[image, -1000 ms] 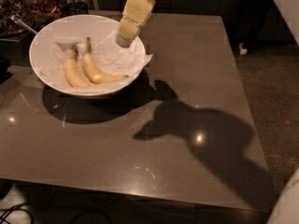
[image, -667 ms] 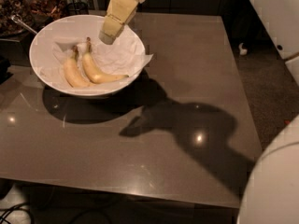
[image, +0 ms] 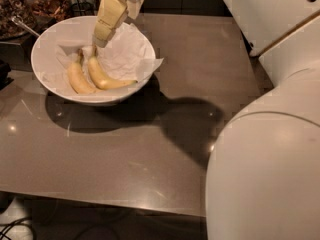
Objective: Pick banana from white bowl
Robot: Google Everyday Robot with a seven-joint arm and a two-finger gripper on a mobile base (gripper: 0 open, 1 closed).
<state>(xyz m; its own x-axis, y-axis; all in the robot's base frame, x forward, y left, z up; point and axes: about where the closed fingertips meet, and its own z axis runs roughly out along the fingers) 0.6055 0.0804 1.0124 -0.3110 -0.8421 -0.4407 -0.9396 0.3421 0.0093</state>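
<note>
Banana point(image: 106, 80) lies in the bowl point(image: 42, 77) on white paper point(image: 127, 54), its stem toward the far rim and its tip curving right. A plumper banana point(image: 76, 79) lies just left of it. Over the bowl hangs the gripper point(image: 101, 40), tilted, its end right above the banana's stem. It grips nothing, but I cannot tell whether it touches anything. The bowl sits on a grey table point(image: 150, 149).

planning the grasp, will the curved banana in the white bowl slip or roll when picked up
Likely stiff, lifting whole: the banana looks unpeeled. Its curve may let it rock on the paper lining the white bowl. The pincer hangs above its stem.
</note>
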